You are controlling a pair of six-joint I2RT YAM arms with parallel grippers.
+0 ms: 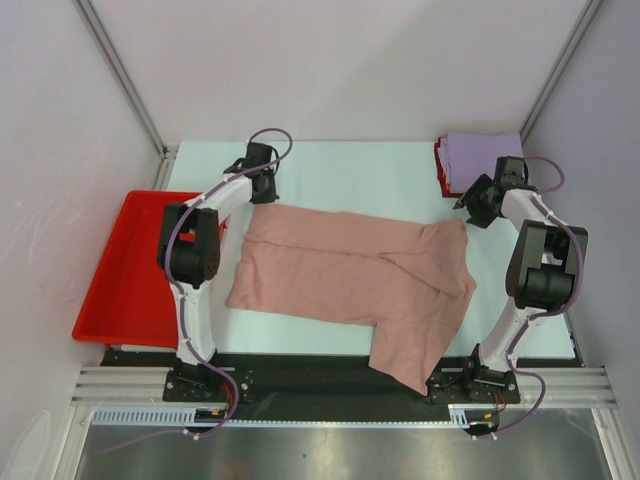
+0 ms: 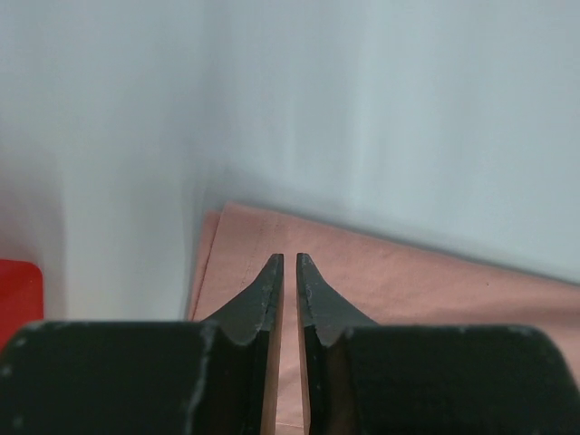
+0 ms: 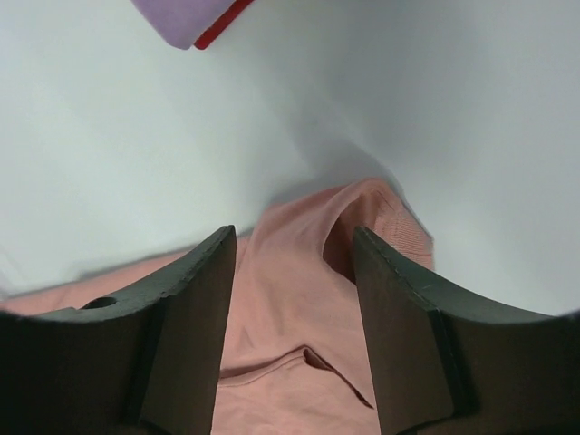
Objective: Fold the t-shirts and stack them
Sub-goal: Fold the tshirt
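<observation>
Black two-finger left gripper (image 2: 290,260) has its jaws drawn to a thin slit over the far left corner of the dusty-pink cloth t-shirt (image 1: 350,265); I cannot tell whether cloth is pinched between them. The black right gripper (image 3: 294,236) stands partly open and empty, straddling a raised fold at the far right corner. The shirt lies spread across the pale table (image 1: 350,170). It looks light, thin and limp, so it is probably best pinched at corners or hems, both ends together, or it will sag and bunch.
</observation>
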